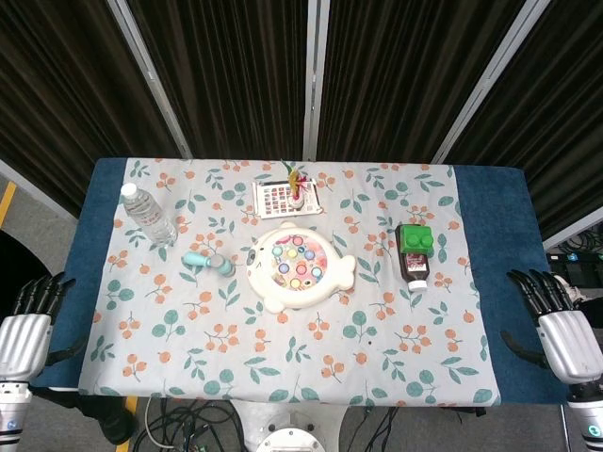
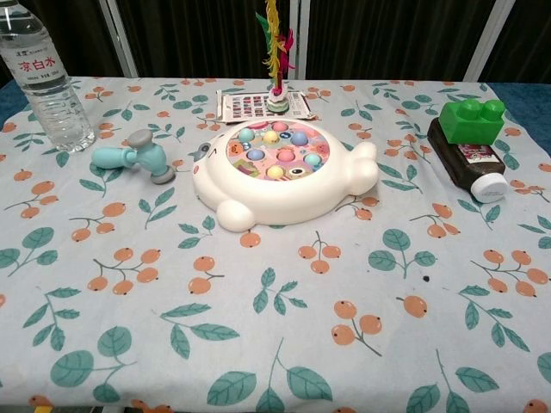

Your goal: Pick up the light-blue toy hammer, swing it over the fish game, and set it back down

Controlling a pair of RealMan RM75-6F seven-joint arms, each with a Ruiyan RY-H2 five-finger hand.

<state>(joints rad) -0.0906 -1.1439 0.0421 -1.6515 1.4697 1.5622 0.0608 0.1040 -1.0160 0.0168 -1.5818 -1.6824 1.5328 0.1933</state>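
Hammer: the light-blue toy hammer [image 1: 208, 262] lies flat on the flowered cloth, just left of the fish game [image 1: 297, 267] and near it but not touching. Its grey head points toward the game and the pale-blue handle runs away to the left.
Fish game: white, fish-shaped, with coloured pegs in a pink round centre — it sits mid-surface, untouched.
Left robot hand: the left robot hand [image 1: 28, 320] is held above the near-left edge of the surface [image 1: 504, 282], fingers apart, holding nothing, well apart from the hammer.
Right robot hand: the right robot hand [image 1: 561, 320] is at the near-right edge, fingers likewise spread and empty.
Stage: by the look of it, nothing has been picked up yet; the reach comes first.
Handling: I'd guess hollow plastic — light, stiff, smooth enough to roll or slip under a loose hold.
Where to hold: the blue handle, around its middle, leaving the head free to swing.
Risk: the handle lies low on the cloth, so fingers may snag the fabric or nudge the hammer into the game.
Nearby: a water bottle [image 1: 148, 215] stands behind the hammer.
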